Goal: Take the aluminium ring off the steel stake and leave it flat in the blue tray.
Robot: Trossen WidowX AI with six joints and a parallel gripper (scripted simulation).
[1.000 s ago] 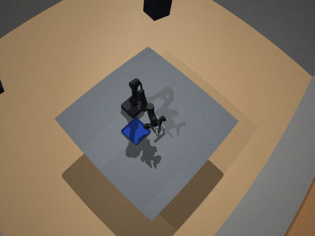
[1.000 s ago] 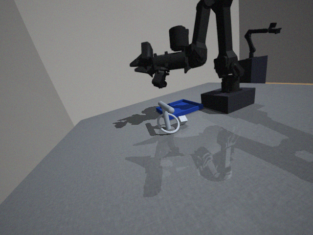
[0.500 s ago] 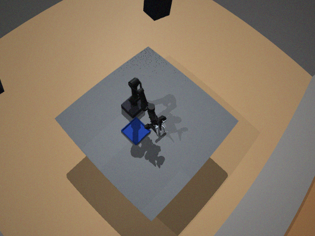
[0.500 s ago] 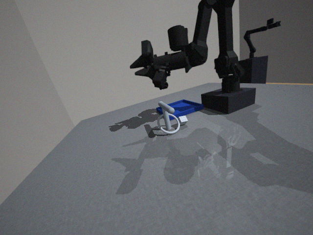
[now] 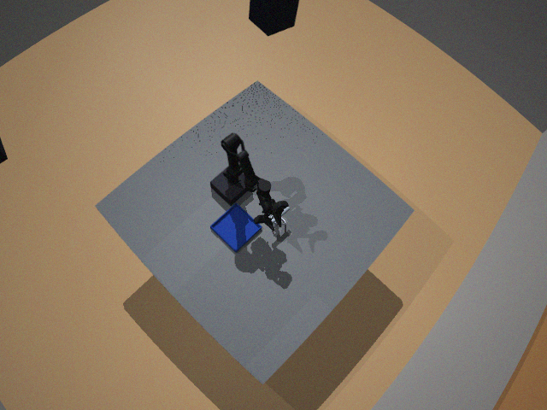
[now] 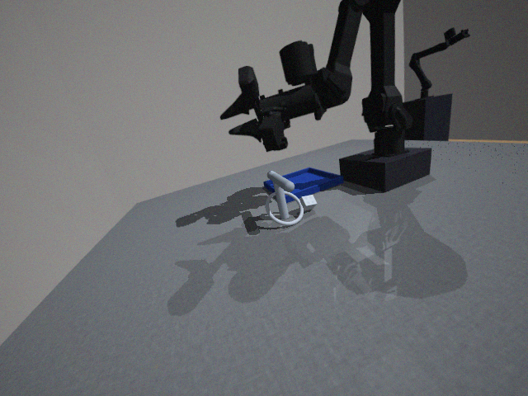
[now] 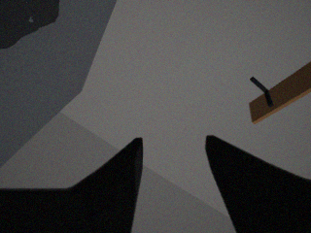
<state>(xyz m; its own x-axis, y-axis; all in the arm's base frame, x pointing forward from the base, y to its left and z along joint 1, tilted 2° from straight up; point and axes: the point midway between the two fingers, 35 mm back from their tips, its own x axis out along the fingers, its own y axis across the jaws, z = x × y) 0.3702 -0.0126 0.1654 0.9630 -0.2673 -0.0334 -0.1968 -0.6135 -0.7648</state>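
A matte black robot arm (image 5: 247, 169) (image 6: 381, 55) of chunky angular links and rounded joints, rising from a dark, rectangular box-shaped base (image 5: 220, 190) (image 6: 362, 173). A plain black cylinder (image 5: 263, 185) (image 6: 298, 62) sits near the wrist. The black fingers (image 6: 245, 129) are wedge-shaped, tapering to narrow tips. Surface markings are too dark to tell.
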